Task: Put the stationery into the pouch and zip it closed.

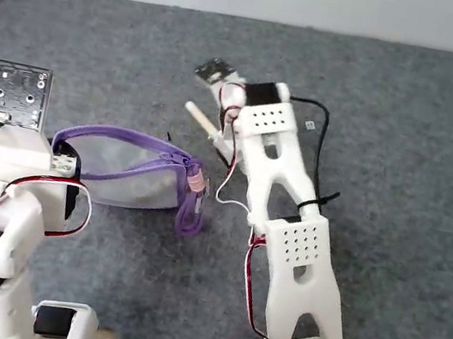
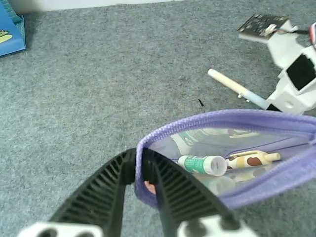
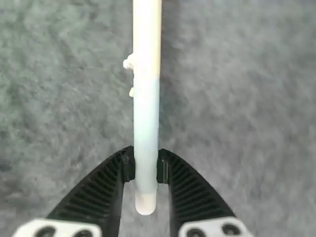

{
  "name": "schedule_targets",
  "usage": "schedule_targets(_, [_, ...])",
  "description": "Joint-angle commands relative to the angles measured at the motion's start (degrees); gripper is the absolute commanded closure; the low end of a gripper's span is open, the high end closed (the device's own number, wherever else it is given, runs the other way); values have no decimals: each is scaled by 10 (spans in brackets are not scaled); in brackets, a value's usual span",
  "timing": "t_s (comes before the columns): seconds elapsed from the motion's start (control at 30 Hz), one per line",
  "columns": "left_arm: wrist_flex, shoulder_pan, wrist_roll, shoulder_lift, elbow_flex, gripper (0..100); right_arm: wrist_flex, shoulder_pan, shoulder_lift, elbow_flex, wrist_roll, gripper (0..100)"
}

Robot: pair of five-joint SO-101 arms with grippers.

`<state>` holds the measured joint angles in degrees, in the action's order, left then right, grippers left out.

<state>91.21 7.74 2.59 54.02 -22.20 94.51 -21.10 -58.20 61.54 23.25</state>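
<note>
My left claw [image 2: 139, 165] pinches the rim of the open pouch [image 2: 237, 119], which lies left of centre in the high view. Inside it lie a green tube [image 2: 200, 163] and a spotted pen [image 2: 252, 159]. My right claw [image 3: 145, 165] pinches a white pen [image 3: 146, 74] above centre, apart from the pouch, on the tabletop [image 1: 425, 124].

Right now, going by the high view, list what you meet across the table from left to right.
left arm → pouch → pen → right arm
</note>
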Motion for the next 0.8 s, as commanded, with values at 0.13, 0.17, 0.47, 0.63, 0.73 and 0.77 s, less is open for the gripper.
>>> schedule_targets(0.13, [3, -1, 4, -6, -29, 989, 85, 35, 61, 87, -51, 989])
schedule_targets(0.17, [3, -1, 4, -6, -29, 989, 85, 42, 65, 79, -50, 989])
schedule_targets(0.47, [3, -2, 4, -6, -29, 989, 85, 60, 177, -197, -49, 991])
schedule_targets(0.63, [3, -2, 4, -6, -29, 989, 82, 58, 262, -370, -29, 991])
schedule_targets(0.73, [3, -2, 4, -6, -29, 989, 81, 57, 284, -410, -30, 968])
schedule_targets(0.77, [2, -3, 4, -6, -29, 989, 81, 57, 288, -410, -31, 937])
